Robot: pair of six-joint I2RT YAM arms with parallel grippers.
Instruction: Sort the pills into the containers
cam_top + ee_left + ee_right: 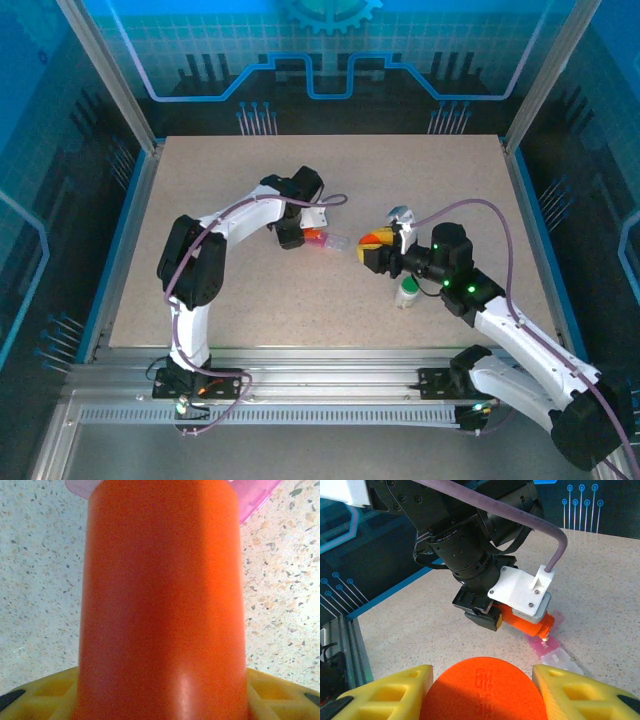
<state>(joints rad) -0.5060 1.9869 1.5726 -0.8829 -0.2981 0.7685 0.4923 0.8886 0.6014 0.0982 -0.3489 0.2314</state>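
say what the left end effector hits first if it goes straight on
Probably the pink compartment of the pill box, just beyond the orange bottle the left end effector grips; depth unclear.

I see the pill box (333, 241) near the middle of the table (250, 330). My left gripper (293, 236) holds a tipped bottle (525, 623) over its left end. Right of it, my right gripper (378, 246) holds a round thing (482, 692). A small bottle (407, 292) stands nearer me.

Speckled beige tabletop (300, 300); blue circuit-print walls (200, 40); alu rails (330, 385) near edge.
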